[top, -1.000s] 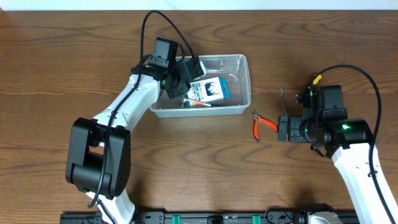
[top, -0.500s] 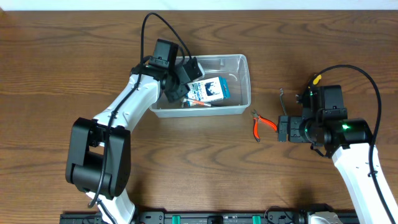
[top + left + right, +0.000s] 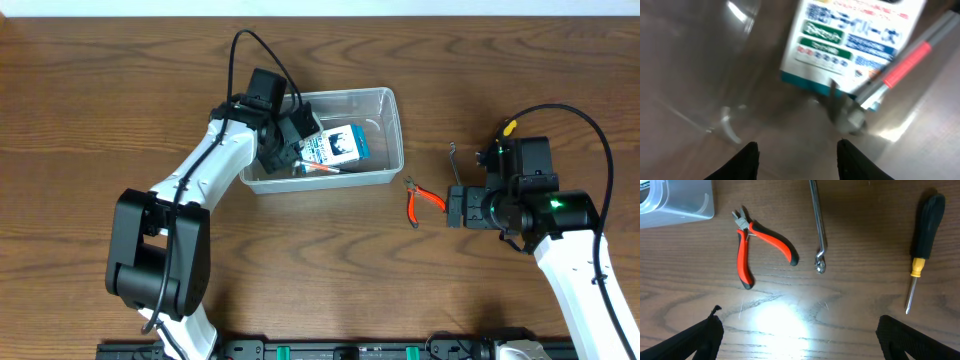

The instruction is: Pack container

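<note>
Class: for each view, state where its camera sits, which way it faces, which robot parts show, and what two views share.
Overhead: above the table, facing straight down; both arms, container, pliers.
Left wrist: on left arm, inside the container, facing a printed packet; left gripper fingertips show.
Right wrist: on right arm, facing down at pliers and screwdriver; right gripper fingertips show.
Shared: pliers, overhead and right wrist.

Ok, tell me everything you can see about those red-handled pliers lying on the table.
The pliers are small, with a grey metal nose and red handles that look rubbery and have dark ends. They lie flat on the wooden table, handles spread apart, nose pointing toward the clear container nearby. Only the table touches them.
</note>
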Motion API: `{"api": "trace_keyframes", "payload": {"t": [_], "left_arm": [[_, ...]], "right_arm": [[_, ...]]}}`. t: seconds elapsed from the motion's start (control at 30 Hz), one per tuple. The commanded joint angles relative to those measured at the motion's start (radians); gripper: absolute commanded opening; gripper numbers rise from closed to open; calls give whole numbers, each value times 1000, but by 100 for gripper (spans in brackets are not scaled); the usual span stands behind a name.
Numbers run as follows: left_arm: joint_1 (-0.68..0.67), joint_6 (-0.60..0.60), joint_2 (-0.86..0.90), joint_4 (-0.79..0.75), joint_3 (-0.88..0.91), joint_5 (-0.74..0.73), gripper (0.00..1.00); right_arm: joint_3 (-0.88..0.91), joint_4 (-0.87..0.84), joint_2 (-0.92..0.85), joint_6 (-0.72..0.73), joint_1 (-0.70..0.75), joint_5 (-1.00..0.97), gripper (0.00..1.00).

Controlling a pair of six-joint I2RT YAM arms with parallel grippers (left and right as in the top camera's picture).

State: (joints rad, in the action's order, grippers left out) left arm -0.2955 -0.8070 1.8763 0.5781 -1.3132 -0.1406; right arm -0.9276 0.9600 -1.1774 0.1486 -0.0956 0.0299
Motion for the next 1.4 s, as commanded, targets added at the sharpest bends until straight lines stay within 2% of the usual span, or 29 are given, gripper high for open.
{"api": "trace_keyframes", "payload": {"t": [0.0, 0.13, 0.2, 0.3, 0.37, 0.4, 0.43, 0.6, 0.8, 1.0, 1.07, 1.37], "left_arm": [[5, 13, -14, -32, 0, 30, 47], [9, 80, -77, -87, -2, 30, 49], [15, 153, -133, -95, -7, 30, 55], [30, 307, -247, -82, -10, 31, 73], [49, 408, -347, -35, -10, 30, 84], [60, 441, -388, -4, -10, 30, 95], [73, 470, -432, 34, -10, 31, 98], [201, 620, -631, 296, -9, 30, 98], [419, 813, -729, 552, -7, 30, 98], [549, 951, -747, 595, 15, 30, 98], [572, 983, -747, 595, 20, 30, 98], [582, 984, -750, 600, 43, 56, 98]], "right_arm": [[-16, 1, 1, -16, -3, 4, 99], [-16, -4, 1, -15, -3, 4, 99], [-16, -29, 1, -16, -3, 3, 99], [-18, -110, 1, -15, -3, 4, 99], [-36, -161, 1, -16, -3, 5, 99], [-54, -169, 1, -24, -3, 6, 99], [-79, -166, 1, -54, -3, 20, 99], [-293, -16, 1, -208, -3, 83, 99], [-522, 341, -26, -236, -3, 136, 99], [-557, 548, -103, -383, -4, 169, 99], [-557, 575, -161, -458, -4, 168, 99], [-557, 422, -399, -476, -4, 101, 99]]}}
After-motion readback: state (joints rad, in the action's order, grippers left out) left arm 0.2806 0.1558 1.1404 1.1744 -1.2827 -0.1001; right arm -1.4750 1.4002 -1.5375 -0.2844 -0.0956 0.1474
